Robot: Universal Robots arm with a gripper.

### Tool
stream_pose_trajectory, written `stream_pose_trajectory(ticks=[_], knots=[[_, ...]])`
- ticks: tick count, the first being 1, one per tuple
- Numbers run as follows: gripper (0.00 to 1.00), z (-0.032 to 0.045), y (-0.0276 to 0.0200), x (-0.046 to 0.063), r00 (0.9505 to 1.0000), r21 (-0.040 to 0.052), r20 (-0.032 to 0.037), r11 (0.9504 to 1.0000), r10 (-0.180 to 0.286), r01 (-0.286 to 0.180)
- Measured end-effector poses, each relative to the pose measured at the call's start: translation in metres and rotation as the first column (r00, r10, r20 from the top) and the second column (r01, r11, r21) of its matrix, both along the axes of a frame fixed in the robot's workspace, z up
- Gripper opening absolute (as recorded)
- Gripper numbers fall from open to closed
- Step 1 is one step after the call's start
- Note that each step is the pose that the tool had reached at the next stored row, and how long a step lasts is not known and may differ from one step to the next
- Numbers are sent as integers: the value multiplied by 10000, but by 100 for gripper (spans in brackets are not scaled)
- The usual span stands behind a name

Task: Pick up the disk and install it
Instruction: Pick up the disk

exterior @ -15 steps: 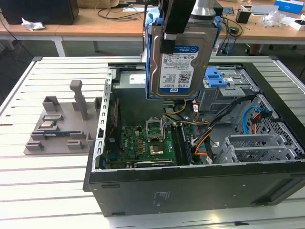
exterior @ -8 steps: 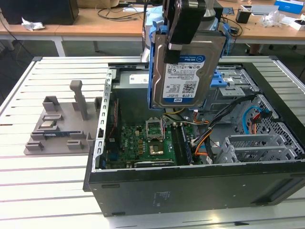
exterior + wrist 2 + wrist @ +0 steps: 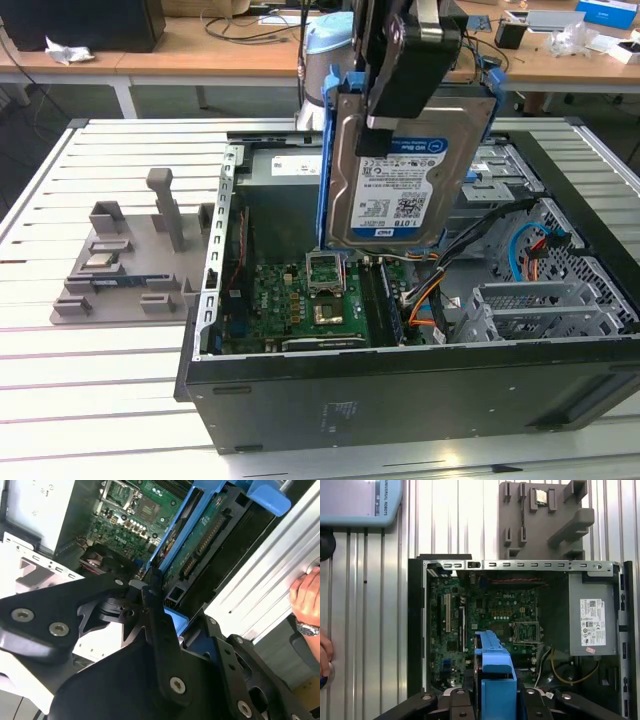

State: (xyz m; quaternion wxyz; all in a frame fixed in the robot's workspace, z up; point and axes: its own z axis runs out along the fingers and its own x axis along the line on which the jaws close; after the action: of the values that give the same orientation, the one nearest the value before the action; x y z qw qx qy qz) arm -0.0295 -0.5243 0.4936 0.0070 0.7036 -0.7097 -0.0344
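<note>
Fingers (image 3: 400,90) clamp disk (image 3: 395,195); hand (image 3: 304,600) near table (image 3: 260,580)

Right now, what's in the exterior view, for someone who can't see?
The gripper holds the disk upright above the open computer case on a slatted table. A grey holder sits at the exterior view's left.

the disk (image 3: 400,200) is dull silver metal with a paper label, framed in smooth blue plastic; the table (image 3: 100,380) is ribbed pale metal.
</note>
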Motion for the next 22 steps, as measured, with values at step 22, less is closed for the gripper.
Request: stream_pose_trajectory(ticks=[22], knots=[[37,-13,-184,796,10000,0,-52,10000,1,-1]])
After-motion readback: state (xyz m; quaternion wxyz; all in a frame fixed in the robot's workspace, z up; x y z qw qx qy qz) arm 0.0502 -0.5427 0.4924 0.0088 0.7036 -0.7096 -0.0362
